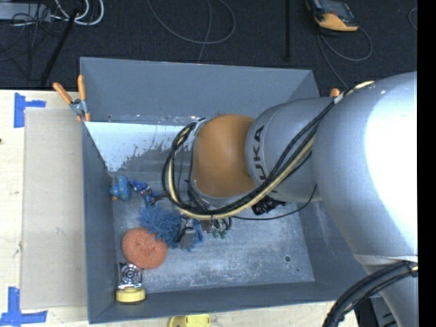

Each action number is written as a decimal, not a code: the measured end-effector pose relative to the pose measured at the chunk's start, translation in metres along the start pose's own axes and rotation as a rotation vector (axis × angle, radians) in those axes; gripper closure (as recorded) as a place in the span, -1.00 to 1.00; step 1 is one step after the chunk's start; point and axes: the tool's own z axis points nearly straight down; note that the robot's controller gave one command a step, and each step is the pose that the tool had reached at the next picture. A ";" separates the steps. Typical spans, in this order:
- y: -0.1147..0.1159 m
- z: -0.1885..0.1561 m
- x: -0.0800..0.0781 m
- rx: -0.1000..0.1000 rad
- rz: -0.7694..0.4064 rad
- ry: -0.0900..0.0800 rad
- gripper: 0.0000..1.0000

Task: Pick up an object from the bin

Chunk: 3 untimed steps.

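**1. Position.** Arm (361, 176) comes in over the bin's right rim. Its orange wrist cover (218, 157) sits above the middle of the bin (204, 80). Gripper (188, 235) is low, near the floor by the look of it, at the right-hand fringe of a blue shaggy tuft (155, 218). Touching or just beside: not confirmable.

**2. Tool state.** Gripper opening: cannot tell, as wrist and cables mask it. Nothing seen held.

**3. Contents.**
- Blue tuft lies left of centre on the bin floor.
- Orange-red round scrub pad (144, 248) touches the tuft's side toward the bin's near-left corner.
- Small yellow-and-silver item (129, 286) sits in that corner, by the near wall.
- Small blue figure (120, 189) is close to the left wall, farther back, apart from the tuft.

**4. Step in hand (judgement).** Grasp stage, not lift. The tuft is the nearest thing and the probable pick, but this is unconfirmed.

**5. Next move calls for (judgement).**
- Gripper centred over the bulk of the tuft, not its fringe.
- A firm close on enough fibre.
- A straight vertical lift clear of the walls.

**6. Risks.** Soft strands may slip out. The adjoining scrub pad may snag and drag along.
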 end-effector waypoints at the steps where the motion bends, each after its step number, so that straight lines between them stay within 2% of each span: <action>1: 0.010 -0.096 0.006 0.000 0.008 -0.001 1.00; 2: 0.009 -0.096 0.006 0.000 0.008 -0.001 1.00; 3: 0.011 -0.253 0.017 0.000 0.008 -0.006 1.00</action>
